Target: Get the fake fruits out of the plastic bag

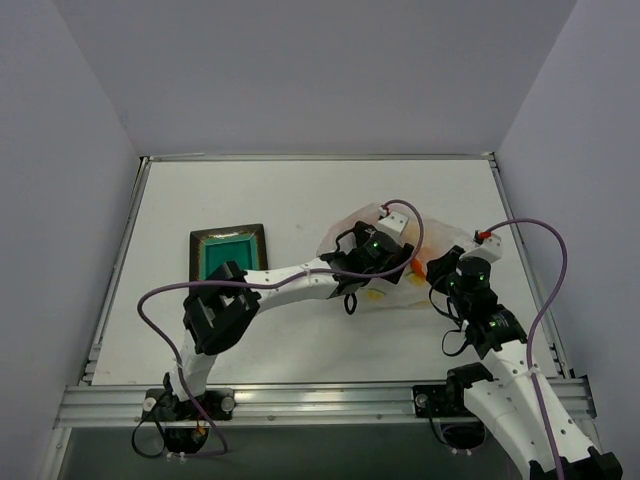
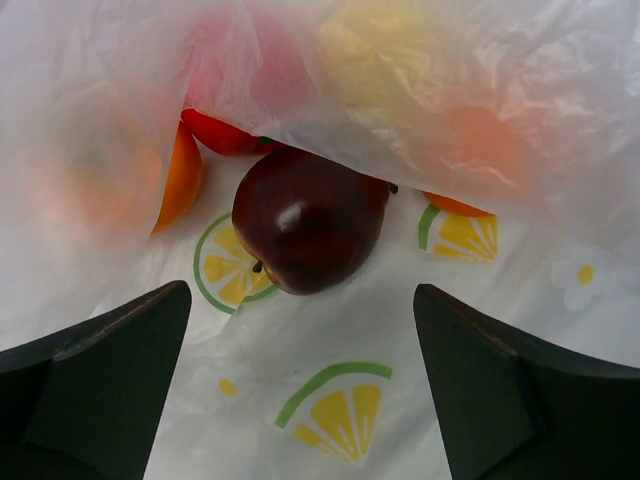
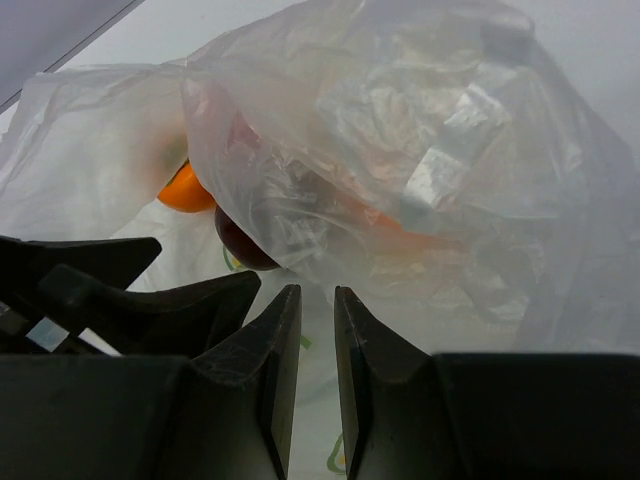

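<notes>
The plastic bag (image 1: 347,230), clear and crinkly with lemon-slice prints, lies right of the table's middle. My left gripper (image 2: 300,300) is open inside its mouth, fingers wide apart over the printed lower layer (image 2: 330,400). A dark red apple (image 2: 310,220) lies just ahead of the fingertips, untouched. Behind it are an orange fruit (image 2: 180,180) and a red piece (image 2: 220,130); more fruits show blurred through the raised upper layer (image 2: 450,80). My right gripper (image 3: 317,290) is pinched on the bag's upper film (image 3: 420,150) at the mouth, holding it up. The apple (image 3: 240,245) sits under that film.
A teal square plate with a dark rim (image 1: 228,232) lies on the table left of the bag. The left arm reaches across from the left base to the bag. Grey walls close in the table on three sides.
</notes>
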Robot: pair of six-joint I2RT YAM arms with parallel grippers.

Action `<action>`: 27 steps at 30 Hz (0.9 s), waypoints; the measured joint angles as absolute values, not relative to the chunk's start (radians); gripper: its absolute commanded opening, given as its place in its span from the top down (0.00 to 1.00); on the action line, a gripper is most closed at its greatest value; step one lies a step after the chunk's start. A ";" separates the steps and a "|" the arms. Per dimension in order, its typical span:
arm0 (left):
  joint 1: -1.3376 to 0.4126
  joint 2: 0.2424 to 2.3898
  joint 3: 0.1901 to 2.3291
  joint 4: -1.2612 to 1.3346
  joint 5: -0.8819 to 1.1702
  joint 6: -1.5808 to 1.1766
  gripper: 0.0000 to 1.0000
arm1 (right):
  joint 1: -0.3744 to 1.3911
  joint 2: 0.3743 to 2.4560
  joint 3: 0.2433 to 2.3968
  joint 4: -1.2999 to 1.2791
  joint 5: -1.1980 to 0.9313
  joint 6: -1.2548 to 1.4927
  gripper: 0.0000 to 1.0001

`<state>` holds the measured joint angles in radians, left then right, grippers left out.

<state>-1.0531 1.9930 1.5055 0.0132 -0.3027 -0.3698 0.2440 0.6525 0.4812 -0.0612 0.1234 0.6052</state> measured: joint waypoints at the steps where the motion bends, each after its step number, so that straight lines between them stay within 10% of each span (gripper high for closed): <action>1: -1.045 2.004 1.509 0.015 -0.288 -0.368 0.04 | 0.244 0.653 0.481 -0.061 0.123 0.605 0.84; 18: -1.016 2.204 1.697 0.030 -0.157 -0.198 0.02 | 0.244 0.679 0.481 -0.059 0.096 0.598 0.84; 27: -1.001 2.221 1.654 0.099 -0.173 -0.174 0.58 | 0.244 0.678 0.481 -0.057 0.096 0.598 0.84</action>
<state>-1.0008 2.2208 1.6535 0.0994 -0.1726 -0.1738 0.2440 0.6781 0.4812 -0.0570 0.0959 0.5980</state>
